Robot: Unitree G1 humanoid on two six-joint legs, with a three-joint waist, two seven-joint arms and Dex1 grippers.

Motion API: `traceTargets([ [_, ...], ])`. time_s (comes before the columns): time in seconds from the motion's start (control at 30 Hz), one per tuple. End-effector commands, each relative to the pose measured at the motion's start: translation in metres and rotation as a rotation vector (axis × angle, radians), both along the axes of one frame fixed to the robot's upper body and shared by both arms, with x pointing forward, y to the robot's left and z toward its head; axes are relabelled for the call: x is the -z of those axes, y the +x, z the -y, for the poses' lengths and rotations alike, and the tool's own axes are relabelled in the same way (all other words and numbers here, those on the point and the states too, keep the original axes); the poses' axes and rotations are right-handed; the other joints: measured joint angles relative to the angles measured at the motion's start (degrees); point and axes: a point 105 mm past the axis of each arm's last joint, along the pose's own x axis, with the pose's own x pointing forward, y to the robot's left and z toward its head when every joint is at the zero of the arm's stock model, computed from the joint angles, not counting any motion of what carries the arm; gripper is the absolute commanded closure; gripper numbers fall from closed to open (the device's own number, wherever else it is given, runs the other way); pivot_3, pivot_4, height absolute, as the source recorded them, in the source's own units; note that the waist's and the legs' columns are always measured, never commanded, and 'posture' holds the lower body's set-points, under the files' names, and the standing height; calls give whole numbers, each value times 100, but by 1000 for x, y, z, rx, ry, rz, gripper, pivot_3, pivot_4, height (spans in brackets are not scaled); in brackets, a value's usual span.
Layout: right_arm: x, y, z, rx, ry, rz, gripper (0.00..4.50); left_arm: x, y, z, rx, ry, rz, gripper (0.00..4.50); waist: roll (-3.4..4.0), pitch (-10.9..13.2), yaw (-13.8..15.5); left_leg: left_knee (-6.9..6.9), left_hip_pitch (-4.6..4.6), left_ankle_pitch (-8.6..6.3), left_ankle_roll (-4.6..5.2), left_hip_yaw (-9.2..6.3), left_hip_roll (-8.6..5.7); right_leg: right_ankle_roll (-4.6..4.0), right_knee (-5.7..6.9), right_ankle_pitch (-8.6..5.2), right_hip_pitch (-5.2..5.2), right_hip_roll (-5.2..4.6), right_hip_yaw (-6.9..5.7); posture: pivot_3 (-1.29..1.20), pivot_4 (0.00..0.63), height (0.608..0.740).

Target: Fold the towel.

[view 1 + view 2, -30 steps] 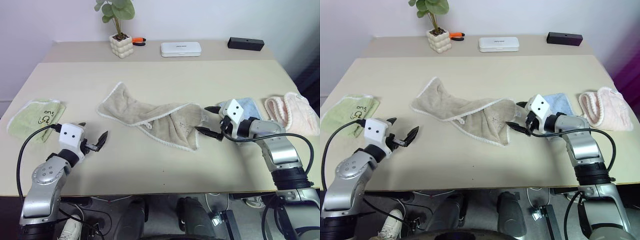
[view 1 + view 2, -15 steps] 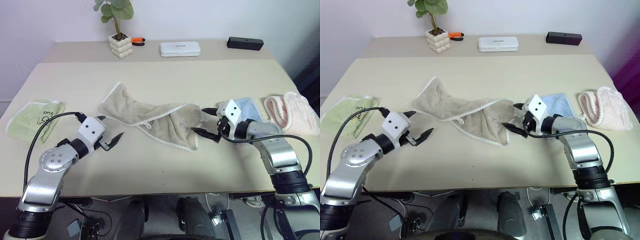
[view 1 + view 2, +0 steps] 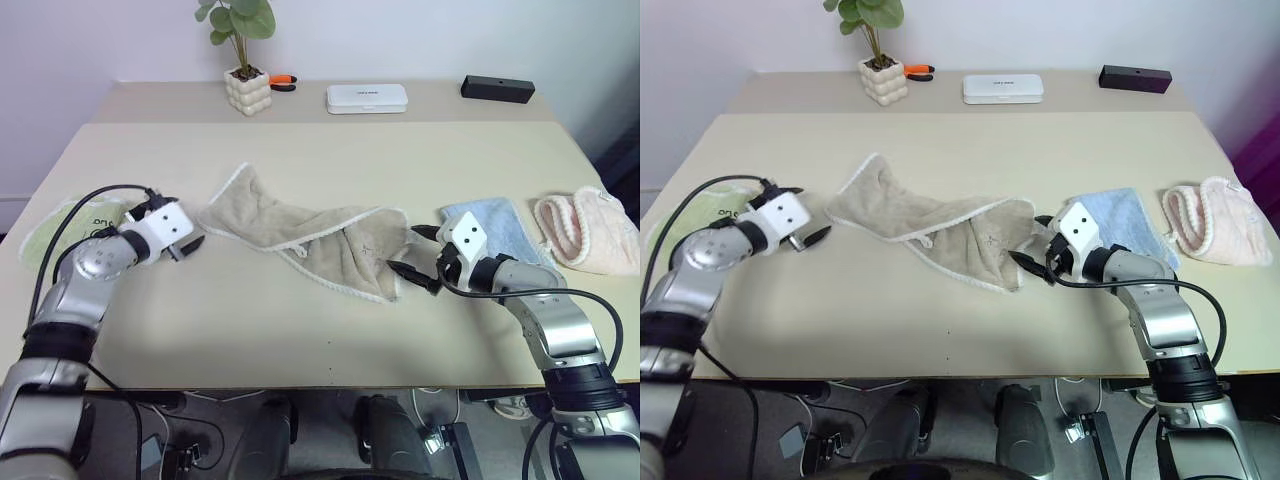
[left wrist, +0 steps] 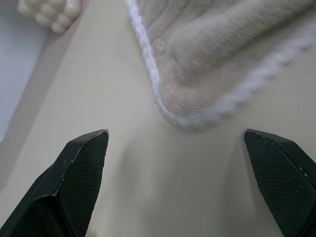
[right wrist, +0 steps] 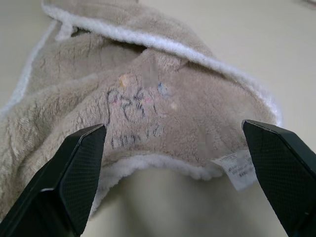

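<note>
The beige towel (image 3: 305, 232) with white edging lies crumpled across the middle of the table, running from upper left to lower right. My left gripper (image 3: 192, 240) is open just short of the towel's left corner (image 4: 190, 106), not touching it. My right gripper (image 3: 412, 255) is open at the towel's right end, its fingertips (image 5: 79, 168) on either side of a corner with a small white label (image 5: 238, 168) and a faint printed mark. Neither gripper holds anything.
A light green cloth (image 3: 60, 225) lies at the table's left edge, behind my left arm. A light blue cloth (image 3: 495, 225) and a pink cloth (image 3: 585, 228) lie to the right. A potted plant (image 3: 245, 85), a white case (image 3: 366, 97) and a black box (image 3: 497, 88) stand at the back.
My left gripper has swung forward from the table's front left to the towel's left corner, rolling as it went. The right gripper has hardly moved.
</note>
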Motion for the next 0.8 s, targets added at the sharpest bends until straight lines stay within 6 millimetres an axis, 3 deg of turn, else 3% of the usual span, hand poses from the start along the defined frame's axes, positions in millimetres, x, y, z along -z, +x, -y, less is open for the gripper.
traceTargets([
  [0.03,-17,0,-5,-11,15,73,0,13,6,9,55,57,-36,19,0,0,2,0,0,0,0,0,0,1,-1,0,0,0,0,0,150,740],
  [0.1,-17,0,-6,-10,15,74,0,14,8,10,67,73,-38,19,2,-2,3,-1,0,0,0,1,0,2,0,1,0,0,0,0,150,740],
  [0.2,-21,-2,-5,4,24,87,0,21,12,17,87,67,-78,857,5,-3,31,1,1,0,1,0,0,3,4,1,1,0,0,0,150,740],
  [0.43,-25,-3,-4,19,29,96,0,23,5,8,95,55,-89,4451,4,-4,16,9,4,0,1,-1,0,7,7,4,6,1,-1,0,150,740],
  [0.63,-32,4,-6,8,33,118,0,5,-10,-5,107,10,-28,4451,5,-4,-146,4,4,0,1,-1,1,7,7,4,3,0,2,0,150,740],
  [0.8,-35,7,-5,-1,18,133,0,-17,-62,11,197,-140,-53,4451,6,-2,-240,-10,2,0,2,-1,8,5,9,4,-14,-1,25,0,150,740],
])
